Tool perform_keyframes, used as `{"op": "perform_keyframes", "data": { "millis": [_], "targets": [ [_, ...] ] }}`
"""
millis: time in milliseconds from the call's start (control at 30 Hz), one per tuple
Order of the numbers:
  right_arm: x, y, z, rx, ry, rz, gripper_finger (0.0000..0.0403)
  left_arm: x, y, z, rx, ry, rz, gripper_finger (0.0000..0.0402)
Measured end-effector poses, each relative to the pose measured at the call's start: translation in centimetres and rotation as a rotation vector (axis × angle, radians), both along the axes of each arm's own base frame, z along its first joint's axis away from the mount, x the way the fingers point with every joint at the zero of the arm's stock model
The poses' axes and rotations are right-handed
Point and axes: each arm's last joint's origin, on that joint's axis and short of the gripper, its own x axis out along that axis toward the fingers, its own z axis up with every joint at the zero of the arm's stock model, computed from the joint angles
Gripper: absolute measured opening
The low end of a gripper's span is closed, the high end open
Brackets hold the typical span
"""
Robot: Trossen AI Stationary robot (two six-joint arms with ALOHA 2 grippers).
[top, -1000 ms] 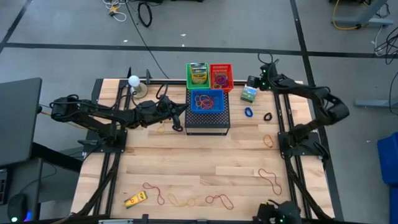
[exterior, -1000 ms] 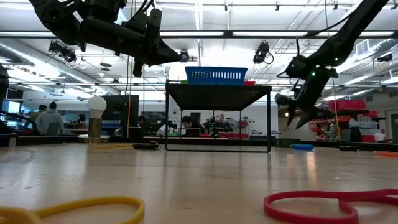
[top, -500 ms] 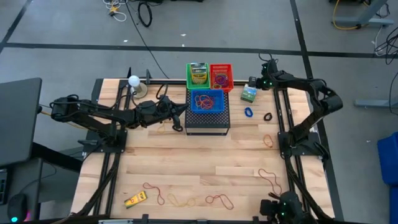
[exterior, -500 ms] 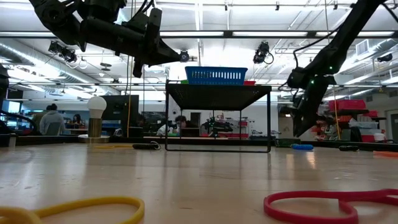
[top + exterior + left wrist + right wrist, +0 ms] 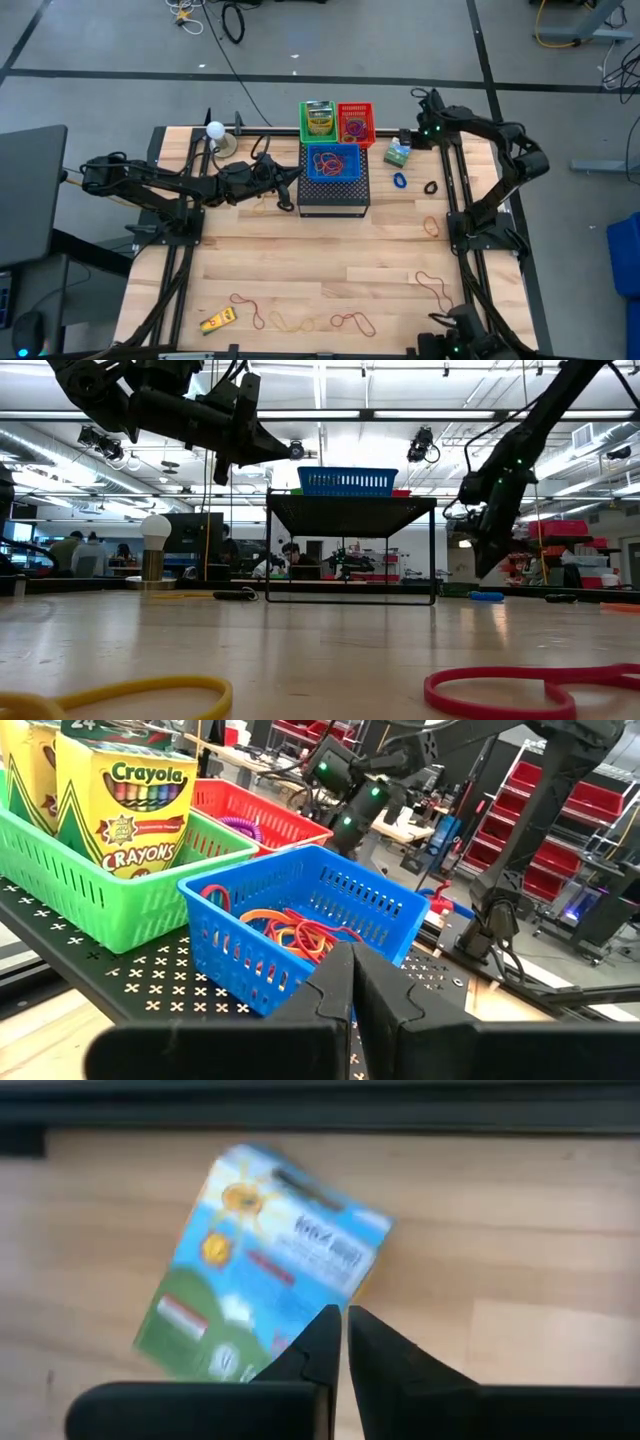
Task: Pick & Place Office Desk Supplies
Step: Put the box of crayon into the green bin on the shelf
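Observation:
A small green printed box (image 5: 400,153) (image 5: 262,1265) lies flat on the table right of the baskets. My right gripper (image 5: 414,138) (image 5: 343,1328) points steeply down just above it, shut, with nothing between its fingers. In the low view, my right gripper (image 5: 490,565) hangs clear of the table. My left gripper (image 5: 292,181) (image 5: 350,965) stays level and shut, left of the blue basket (image 5: 300,925) of rubber bands. A blue ring (image 5: 400,181), a black ring (image 5: 431,187) and an orange band (image 5: 431,226) lie on the table's right side.
The blue basket sits on a black mesh stand (image 5: 335,195). Behind it are a green basket (image 5: 318,120) with crayon boxes and a red basket (image 5: 355,122). Rubber bands (image 5: 300,320) (image 5: 433,285) and a yellow item (image 5: 217,321) lie near the front edge. A bulb (image 5: 215,130) stands far left.
My right gripper has tipped from a shallow slant to pointing steeply down over the green box, and its fingers have shut from partly open. The box has shifted slightly.

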Motion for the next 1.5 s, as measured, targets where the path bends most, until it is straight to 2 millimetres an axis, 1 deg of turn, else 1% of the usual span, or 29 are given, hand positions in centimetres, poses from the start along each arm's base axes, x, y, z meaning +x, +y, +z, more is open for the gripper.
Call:
{"op": "perform_keyframes", "data": {
  "millis": [133,267,300,400,567,733,933,1100,1233,1300,1367,1500],
  "targets": [
    [0.3,-0.5,1.7,-0.053,0.007,0.084,0.0055,0.0,0.0,-0.1,-0.008,0.000,0.000,0.0009],
    [0.8,-2.1,3.0,-0.213,0.010,0.166,0.0099,0.0,0.0,-0.1,-0.010,0.003,-0.008,0.0009],
    [1.0,-2.4,3.0,-0.238,0.006,0.198,0.0110,0.1,0.0,-0.1,-0.006,0.007,-0.010,0.0009],
    [1.3,-2.9,1.8,-0.214,-0.003,0.287,0.0134,0.1,0.0,-0.1,-0.004,0.008,-0.011,0.0009],
    [1.6,-3.7,0.0,-0.143,0.032,0.369,0.0154,0.1,0.0,-0.1,-0.011,0.005,-0.012,0.0009],
    [1.7,-4.1,-0.8,-0.093,0.044,0.404,0.0155,0.1,-0.2,-0.1,-0.014,0.004,-0.019,0.0009],
    [0.9,-4.0,-2.0,0.020,0.004,0.397,0.0122,0.2,-0.7,-0.2,-0.013,0.004,-0.037,0.0009],
    [0.7,-3.5,-2.0,0.087,-0.051,0.395,0.0098,0.2,-0.7,-0.2,-0.013,0.004,-0.038,0.0009],
    [0.5,-3.1,-1.2,0.093,-0.068,0.385,0.0084,0.2,-0.7,-0.2,-0.013,0.004,-0.038,0.0009],
    [0.4,-3.0,-0.5,0.073,-0.071,0.385,0.0085,0.2,-0.7,-0.2,-0.014,0.004,-0.037,0.0009],
    [0.3,-2.9,-0.1,0.050,-0.050,0.383,0.0095,0.2,-0.7,-0.2,-0.013,0.004,-0.038,0.0009],
    [0.3,-3.1,-0.2,0.006,0.002,0.398,0.0128,0.2,-0.7,-0.2,-0.010,0.006,-0.038,0.0009]
  ]
}}
